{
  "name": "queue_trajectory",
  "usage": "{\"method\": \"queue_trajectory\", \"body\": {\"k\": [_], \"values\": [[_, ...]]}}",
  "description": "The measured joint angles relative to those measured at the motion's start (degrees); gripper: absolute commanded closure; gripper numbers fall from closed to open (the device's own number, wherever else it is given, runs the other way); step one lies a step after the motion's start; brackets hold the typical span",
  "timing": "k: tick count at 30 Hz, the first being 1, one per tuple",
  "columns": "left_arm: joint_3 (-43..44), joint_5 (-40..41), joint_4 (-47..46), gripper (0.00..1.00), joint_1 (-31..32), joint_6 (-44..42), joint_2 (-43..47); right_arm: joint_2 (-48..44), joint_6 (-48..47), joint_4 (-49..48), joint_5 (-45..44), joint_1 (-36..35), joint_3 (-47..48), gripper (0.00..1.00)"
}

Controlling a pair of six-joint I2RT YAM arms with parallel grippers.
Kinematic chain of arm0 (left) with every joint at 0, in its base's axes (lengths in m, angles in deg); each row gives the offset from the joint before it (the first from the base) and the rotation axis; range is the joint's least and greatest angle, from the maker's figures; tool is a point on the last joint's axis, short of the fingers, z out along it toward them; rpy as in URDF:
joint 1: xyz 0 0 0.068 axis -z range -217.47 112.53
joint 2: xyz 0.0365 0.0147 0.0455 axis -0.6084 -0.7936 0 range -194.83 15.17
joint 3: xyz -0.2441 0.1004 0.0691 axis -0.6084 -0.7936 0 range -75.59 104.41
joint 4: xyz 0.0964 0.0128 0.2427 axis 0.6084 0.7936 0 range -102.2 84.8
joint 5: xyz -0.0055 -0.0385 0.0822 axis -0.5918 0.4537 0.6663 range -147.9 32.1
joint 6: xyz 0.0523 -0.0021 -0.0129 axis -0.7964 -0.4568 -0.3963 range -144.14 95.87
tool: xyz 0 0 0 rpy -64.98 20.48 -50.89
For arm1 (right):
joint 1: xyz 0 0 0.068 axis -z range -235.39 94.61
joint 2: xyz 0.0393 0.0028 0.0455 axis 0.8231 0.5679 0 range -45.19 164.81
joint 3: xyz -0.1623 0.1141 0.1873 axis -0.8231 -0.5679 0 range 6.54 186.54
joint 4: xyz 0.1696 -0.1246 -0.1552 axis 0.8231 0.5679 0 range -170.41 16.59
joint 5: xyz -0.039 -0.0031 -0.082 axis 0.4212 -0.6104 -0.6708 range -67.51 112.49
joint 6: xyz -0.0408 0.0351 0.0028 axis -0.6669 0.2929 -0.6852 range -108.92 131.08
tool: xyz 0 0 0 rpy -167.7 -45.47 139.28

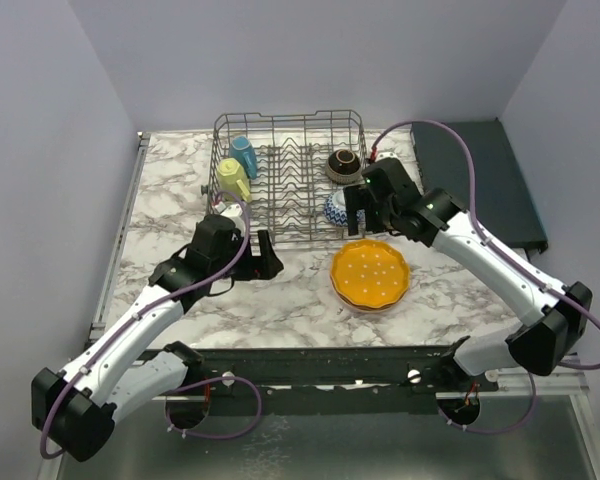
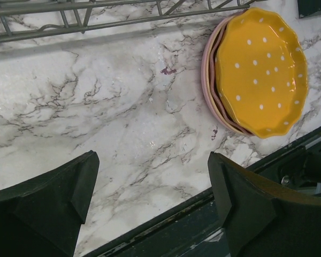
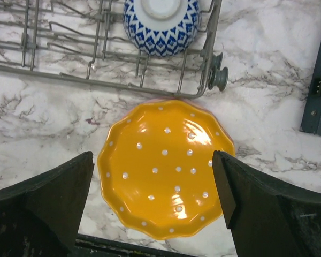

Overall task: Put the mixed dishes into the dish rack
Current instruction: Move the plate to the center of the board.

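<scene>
Dishes are sitting partly inside the dish rack (image 1: 280, 238) and partly outside it.

From the top camera, I am seeing the rack standing at the far middle of the marble table (image 1: 170, 190). A blue mug (image 1: 243, 155) and a yellow-green mug (image 1: 234, 180) are lying in its left part. A dark brown bowl (image 1: 344, 164) is sitting in its right part, and a blue-white bowl (image 1: 338, 208) is sitting by its near right corner. An orange white-dotted plate (image 1: 370, 273) is lying on the table just in front of that corner. My left gripper (image 1: 258, 250) is hovering by the rack's near left side, and my right gripper (image 1: 365, 212) is hanging above the rack's near right edge.

Through my left wrist camera, my left gripper (image 2: 152, 171) is showing its fingers spread wide over bare marble, grasping nothing. The orange plate (image 2: 262, 72) is resting on a pink plate (image 2: 207, 80), whose rim is peeking out beneath it.

Through my right wrist camera, my right gripper (image 3: 152, 166) is likewise gaping wide and empty, looking straight down on the orange plate (image 3: 166, 214). The plate's far edge is lying just beside the rack's front wire (image 3: 112, 85), and the blue-white bowl (image 3: 160, 27) is sitting upside down inside the rack. A dark tray (image 3: 318, 80) is showing at the right edge.
</scene>
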Motion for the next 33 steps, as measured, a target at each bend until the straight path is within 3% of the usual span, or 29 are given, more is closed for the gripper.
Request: {"method": "queue_trajectory", "body": {"k": [9, 24, 28, 33], "values": [[1.8, 2.0, -0.7, 0.09, 0.0, 11.7, -5.4, -8.3, 5.3, 0.1, 3.2, 0.0, -10.5, 0.05], [2.4, -1.6, -5.0, 0.18, 0.0, 16.9, -10.1, -19.8, 22.8, 5.1, 4.2, 0.1, -25.7, 0.18], [2.4, -3.6, -6.9, 0.18, 1.8, 17.6, -13.4, -21.5, 26.1, 5.6, 4.2, 0.1, -27.1, 0.19], [2.6, -3.9, -9.5, 0.18, 8.7, 18.8, -19.0, -21.7, 29.5, 6.7, 3.8, 0.2, -27.3, 0.19]]}}
